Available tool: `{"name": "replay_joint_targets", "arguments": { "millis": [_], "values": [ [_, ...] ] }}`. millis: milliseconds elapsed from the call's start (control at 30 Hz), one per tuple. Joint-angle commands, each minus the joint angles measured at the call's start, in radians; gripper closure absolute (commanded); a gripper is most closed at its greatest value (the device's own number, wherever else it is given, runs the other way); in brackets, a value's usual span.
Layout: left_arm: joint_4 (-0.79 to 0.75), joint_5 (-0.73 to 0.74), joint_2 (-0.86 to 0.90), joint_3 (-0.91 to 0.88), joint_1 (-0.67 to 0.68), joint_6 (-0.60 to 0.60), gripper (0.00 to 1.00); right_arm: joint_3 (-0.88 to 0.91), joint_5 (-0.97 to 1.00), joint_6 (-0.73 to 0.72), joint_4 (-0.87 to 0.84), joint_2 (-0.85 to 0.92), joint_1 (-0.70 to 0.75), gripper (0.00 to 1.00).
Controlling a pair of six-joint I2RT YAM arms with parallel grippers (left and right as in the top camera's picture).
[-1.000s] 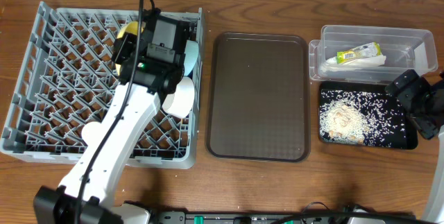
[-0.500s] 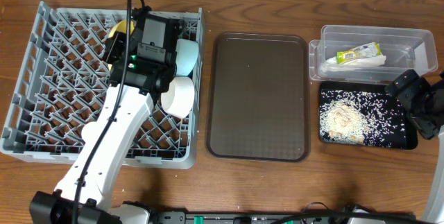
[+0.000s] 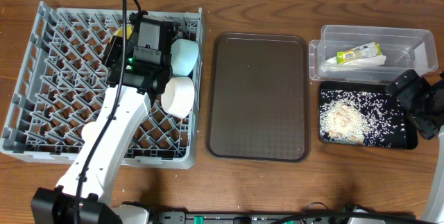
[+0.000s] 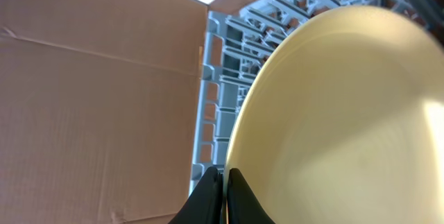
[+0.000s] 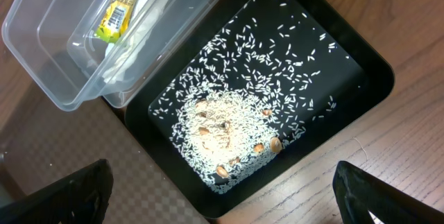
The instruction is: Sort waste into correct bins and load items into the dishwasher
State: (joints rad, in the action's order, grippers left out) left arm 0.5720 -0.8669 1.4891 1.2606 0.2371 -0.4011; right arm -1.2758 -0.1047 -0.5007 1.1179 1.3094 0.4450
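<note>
Shifted since the earlier overhead frames, the left arm's wrist now sits further toward the rack's far-left side, uncovering more of the light-blue bowl (image 3: 184,54) and hiding nearly all of the yellow plate (image 4: 333,113); the right arm and the bins have stayed put.

Left gripper (image 4: 222,181): jaws pressed almost together, pinching the plate's rim. In the left wrist view the plate stands on edge, rising from between the fingertips and filling the right of the picture, with the grey dish rack (image 3: 48,78) lattice behind it. From overhead only a yellow sliver shows at the wrist's far-left edge, over the rack's far row.

White bowl (image 3: 177,97): tipped on its side in the rack, just nearside of the light-blue bowl, both close to the rack's right wall.

Right gripper (image 5: 222,168): fingers spread wide, holding nothing, hovering above the black tray (image 3: 406,139), which carries a heap of rice (image 3: 345,120) with scattered grains.

Clear tub (image 3: 413,44): touching the black tray's far side; it holds the snack wrapper (image 3: 357,53) lying on the napkin (image 3: 369,61).

Brown tray (image 3: 259,96): between the rack and the bins.
</note>
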Motion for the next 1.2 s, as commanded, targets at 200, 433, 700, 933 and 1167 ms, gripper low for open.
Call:
{"name": "replay_joint_targets", "arguments": {
  "millis": [200, 433, 700, 933, 1167],
  "values": [
    [-0.013, 0.016, 0.011, -0.012, -0.006, -0.005, 0.93, -0.004, -0.001, 0.004, 0.0, -0.011, 0.006, 0.01],
    [-0.013, 0.031, 0.011, -0.012, 0.012, 0.035, 0.51, -0.004, -0.001, 0.004, 0.0, -0.011, 0.006, 0.01],
    [-0.012, 0.055, -0.01, -0.006, 0.093, 0.138, 0.26, -0.004, -0.001, 0.004, 0.0, -0.011, 0.006, 0.01],
    [0.11, 0.221, -0.156, 0.033, 0.106, 0.384, 0.18, -0.004, -0.001, 0.004, 0.0, -0.011, 0.006, 0.01],
    [0.243, 0.439, -0.425, 0.04, 0.106, 0.567, 0.14, -0.004, -0.001, 0.004, 0.0, -0.011, 0.006, 0.01]
  ]
}}
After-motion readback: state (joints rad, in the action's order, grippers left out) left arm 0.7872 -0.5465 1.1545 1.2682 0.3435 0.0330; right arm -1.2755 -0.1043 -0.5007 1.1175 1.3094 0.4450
